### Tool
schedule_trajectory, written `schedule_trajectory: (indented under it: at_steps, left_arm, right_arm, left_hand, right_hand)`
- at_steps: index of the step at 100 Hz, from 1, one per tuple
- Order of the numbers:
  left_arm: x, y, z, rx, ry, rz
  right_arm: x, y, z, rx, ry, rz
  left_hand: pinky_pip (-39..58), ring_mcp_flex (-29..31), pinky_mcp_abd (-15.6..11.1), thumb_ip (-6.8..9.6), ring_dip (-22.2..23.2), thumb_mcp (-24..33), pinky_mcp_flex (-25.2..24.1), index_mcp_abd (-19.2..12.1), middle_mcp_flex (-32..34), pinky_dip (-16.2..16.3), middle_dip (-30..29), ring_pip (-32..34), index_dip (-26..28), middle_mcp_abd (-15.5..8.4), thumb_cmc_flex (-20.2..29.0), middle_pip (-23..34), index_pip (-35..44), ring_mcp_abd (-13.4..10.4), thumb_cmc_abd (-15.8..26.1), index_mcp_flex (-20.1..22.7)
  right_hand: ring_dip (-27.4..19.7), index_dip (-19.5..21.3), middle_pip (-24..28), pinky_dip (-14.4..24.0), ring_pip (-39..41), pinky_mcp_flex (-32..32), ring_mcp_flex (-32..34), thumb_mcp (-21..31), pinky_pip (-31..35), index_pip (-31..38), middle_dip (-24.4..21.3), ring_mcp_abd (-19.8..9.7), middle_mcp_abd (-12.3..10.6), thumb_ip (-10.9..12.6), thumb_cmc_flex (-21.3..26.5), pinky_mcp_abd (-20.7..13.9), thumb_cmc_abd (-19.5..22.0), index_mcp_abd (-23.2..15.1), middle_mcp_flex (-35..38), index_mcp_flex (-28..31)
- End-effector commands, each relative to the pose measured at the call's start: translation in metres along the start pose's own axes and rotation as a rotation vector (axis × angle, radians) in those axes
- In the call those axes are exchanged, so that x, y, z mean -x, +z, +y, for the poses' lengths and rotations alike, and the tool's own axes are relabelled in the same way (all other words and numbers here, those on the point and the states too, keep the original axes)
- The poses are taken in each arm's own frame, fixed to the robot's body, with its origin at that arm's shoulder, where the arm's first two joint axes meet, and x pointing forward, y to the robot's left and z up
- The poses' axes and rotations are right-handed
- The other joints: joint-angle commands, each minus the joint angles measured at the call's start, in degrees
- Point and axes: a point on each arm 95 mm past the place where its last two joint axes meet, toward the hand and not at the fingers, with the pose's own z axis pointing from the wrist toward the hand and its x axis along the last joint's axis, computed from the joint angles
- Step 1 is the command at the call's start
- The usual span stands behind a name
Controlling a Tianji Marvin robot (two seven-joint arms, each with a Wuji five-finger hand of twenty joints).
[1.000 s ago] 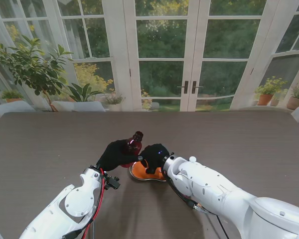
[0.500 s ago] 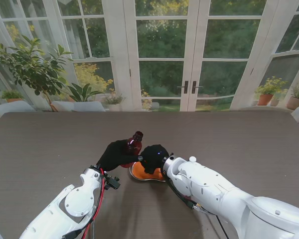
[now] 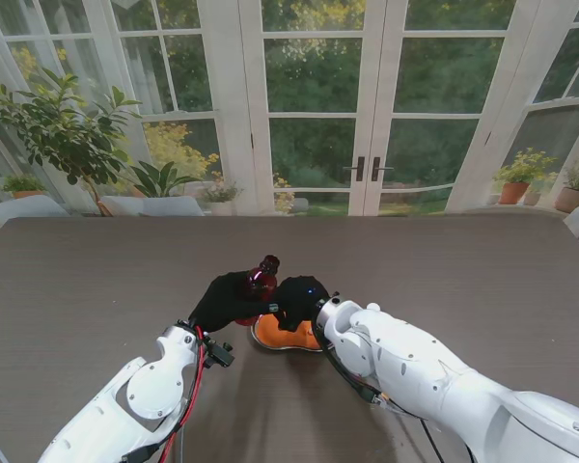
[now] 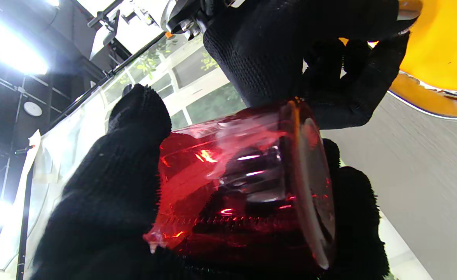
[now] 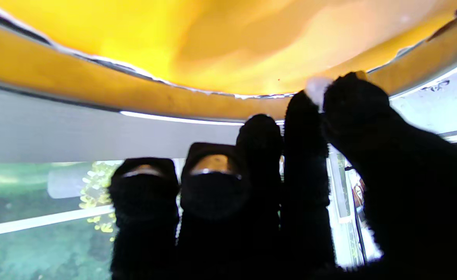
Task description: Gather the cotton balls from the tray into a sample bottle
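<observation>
Two black-gloved hands meet at the middle of the table (image 3: 96, 280), and little separates this moment from the one a second ago: the right robot hand (image 3: 297, 301) has edged slightly farther from me, its forearm now lying a touch higher across the tray, while the left robot hand (image 3: 228, 297) keeps the same place and the same grip.

That left robot hand is wrapped around the sample bottle (image 3: 259, 282), held tilted off the table with its narrow neck pointing away from me. In the left wrist view the bottle (image 4: 244, 182) is translucent red plastic or glass, glossy, round-bodied with a flat circular base facing the camera; nothing can be made out inside it.

Just right of the bottle sits the tray (image 3: 270, 338), a shallow orange dish with a thin bright rim, partly covered by the right robot hand. From the right wrist view its wall (image 5: 96, 93) is smooth and curved, and its inside looks bare in the part that shows.

One small white cotton ball (image 5: 316, 88) is pinched between the thumb and first finger of the right robot hand, at the tray's rim; the other fingers are curled close together. The gloves are coarse knit, the table a dull grey-brown with fine grain.
</observation>
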Motion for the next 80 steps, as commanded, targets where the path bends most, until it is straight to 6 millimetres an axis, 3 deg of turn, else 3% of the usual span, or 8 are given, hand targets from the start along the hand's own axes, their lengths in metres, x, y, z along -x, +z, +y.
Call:
schedule_trajectory:
  at_steps: [1,41,80]
  left_arm:
    - [-0.001,0.001,0.003,0.017,-0.006,-0.002]
    - [0.000,0.002,0.003,0.020,-0.004,-0.009]
    - [0.001,0.002,0.003,0.025,-0.004,-0.014]
  right_arm:
    - [0.001,-0.003,-0.004,-0.018,0.010,-0.009]
    - [0.011,-0.008,0.005,-0.019,0.113,-0.078]
    - [0.017,-0.015,0.031,0.025,0.178,-0.131]
  left_hand:
    - [-1.26,1.41,-1.17,0.90,-0.02,9.68,-2.15,-8.63,3.70,0.00,0.36,0.38,0.71,-2.89,7.55,0.06,4.16,3.04,16.81,9.80]
    - [-1.32,1.29,-1.18,0.90,-0.04,9.67,-2.25,-8.60,3.63,-0.01,0.34,0.33,0.74,-2.84,7.56,-0.03,4.05,2.98,16.83,9.81]
    - [-1.32,1.27,-1.29,0.93,-0.07,9.62,-2.29,-8.55,3.56,-0.01,0.31,0.27,0.79,-2.82,7.60,-0.10,3.92,3.11,16.88,9.82]
  right_hand:
    - [1.27,-0.20,0.31,0.07,2.18,1.32,2.12,1.17,3.77,1.83,0.85,-1.37,-0.87,0.52,1.39,0.64,-0.03,0.68,3.13,1.41]
    - [1.30,0.31,0.44,0.10,2.34,1.35,2.09,0.91,3.78,1.81,0.89,-0.92,-0.31,0.72,1.72,0.89,0.19,1.30,3.09,1.41]
    - [1.26,0.60,0.51,0.28,2.40,1.23,2.10,0.65,3.92,1.74,0.92,-0.97,0.03,0.86,2.04,1.15,0.22,1.83,3.10,1.46]
